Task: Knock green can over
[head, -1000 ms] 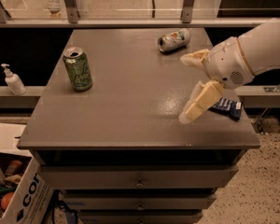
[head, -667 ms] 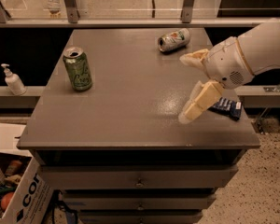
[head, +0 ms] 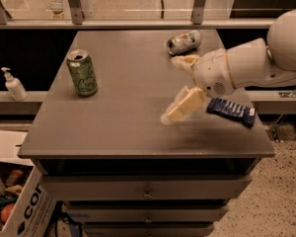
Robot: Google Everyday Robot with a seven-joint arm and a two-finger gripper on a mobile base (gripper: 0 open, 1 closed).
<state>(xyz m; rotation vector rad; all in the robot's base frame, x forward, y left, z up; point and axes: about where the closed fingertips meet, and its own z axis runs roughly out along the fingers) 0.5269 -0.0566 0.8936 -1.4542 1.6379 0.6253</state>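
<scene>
The green can (head: 82, 73) stands upright on the left part of the grey table (head: 123, 117), its silver top and opening facing up. My gripper (head: 175, 88) is over the right half of the table, well to the right of the can and apart from it. Its two cream fingers are spread wide, one finger (head: 185, 62) toward the back and the other finger (head: 182, 106) toward the front. It holds nothing.
A silver-white can (head: 183, 41) lies on its side at the table's back right. A dark blue packet (head: 231, 111) lies at the right edge under my arm. A soap dispenser (head: 12, 85) stands on a shelf at left. A cardboard box (head: 15, 201) sits on the floor at lower left.
My gripper has shifted slightly to the left over the table. The green can has not moved.
</scene>
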